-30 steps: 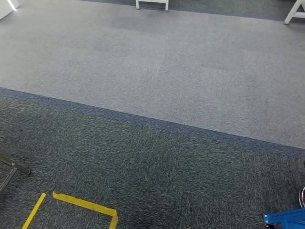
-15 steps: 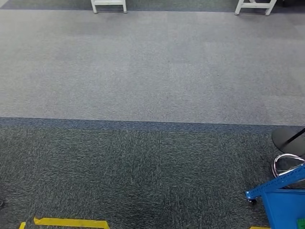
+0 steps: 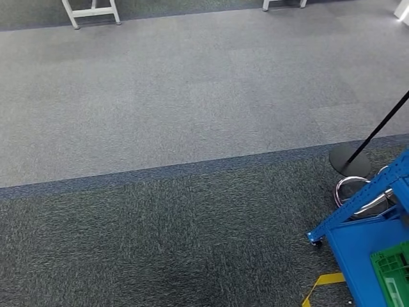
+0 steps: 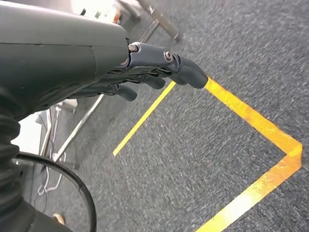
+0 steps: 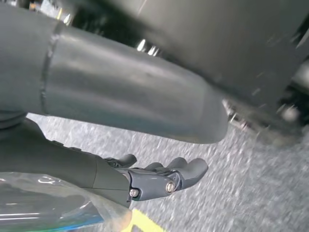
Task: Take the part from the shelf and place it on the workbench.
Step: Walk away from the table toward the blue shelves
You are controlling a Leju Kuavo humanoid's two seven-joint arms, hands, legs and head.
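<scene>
A blue wheeled shelf cart [image 3: 366,236] stands at the lower right of the head view, with a green crate [image 3: 393,275] on it, cut off by the frame edge; I cannot make out a part in it. My left hand [image 4: 146,72] hangs over the dark carpet with its fingers stretched out and nothing in them. My right hand [image 5: 146,176] also hangs with its fingers apart and nothing between them and the thumb. A clear plastic sheet [image 5: 54,203] with a blue edge lies close beside that hand; I cannot tell whether they touch.
A black stand with a round base [image 3: 349,160] and a chrome ring [image 3: 359,192] sit just beyond the cart. Yellow floor tape [image 3: 322,283] lies by the cart, and more tape [image 4: 251,116] lies under my left hand. White table legs [image 3: 90,13] stand far off on light grey carpet.
The whole head view has swung to the right. The blue cart has come further into the picture, the stand has appeared, and the yellow tape square at the lower left has gone out of frame.
</scene>
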